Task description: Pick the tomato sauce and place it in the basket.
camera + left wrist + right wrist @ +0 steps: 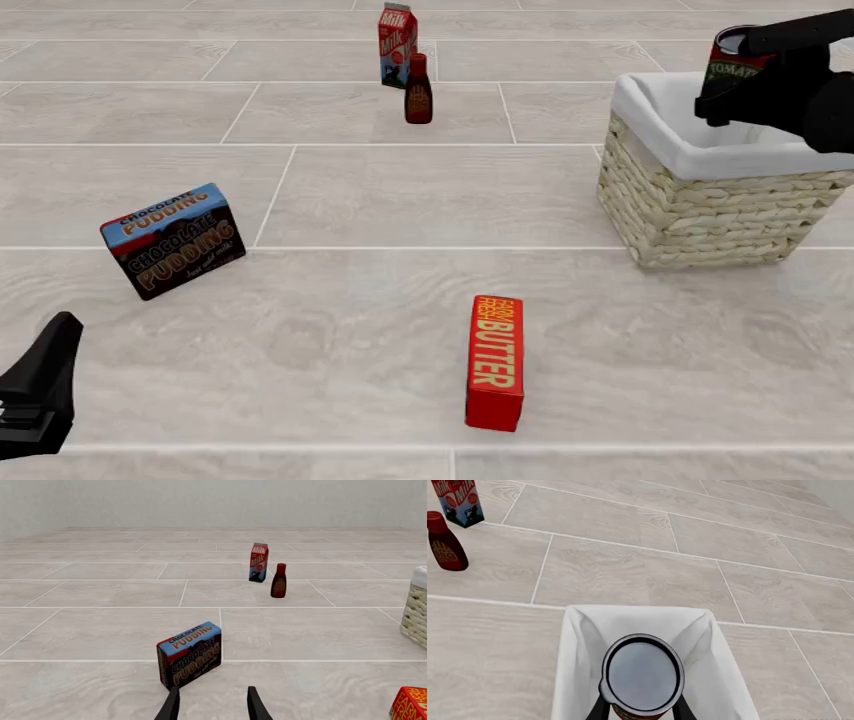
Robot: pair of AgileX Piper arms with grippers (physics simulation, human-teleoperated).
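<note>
The tomato sauce [731, 66] is a small tin with a red and green label. My right gripper [747, 80] is shut on it and holds it in the air over the basket [707, 215]. In the right wrist view the can's pale grey round top [642, 675] sits between the fingers [599, 707], directly above the basket's white cloth lining [580, 645]. The can is above the rim, not resting inside. My left gripper [54, 350] is low at the near left, open and empty, with both fingers [172, 707] pointing past a pudding box.
A chocolate pudding box [174, 240] stands at the left, just ahead of the left gripper. A red butter box [495, 360] lies in the near middle. A milk carton [396, 45] and a dark red-brown bottle [418, 90] stand at the far middle.
</note>
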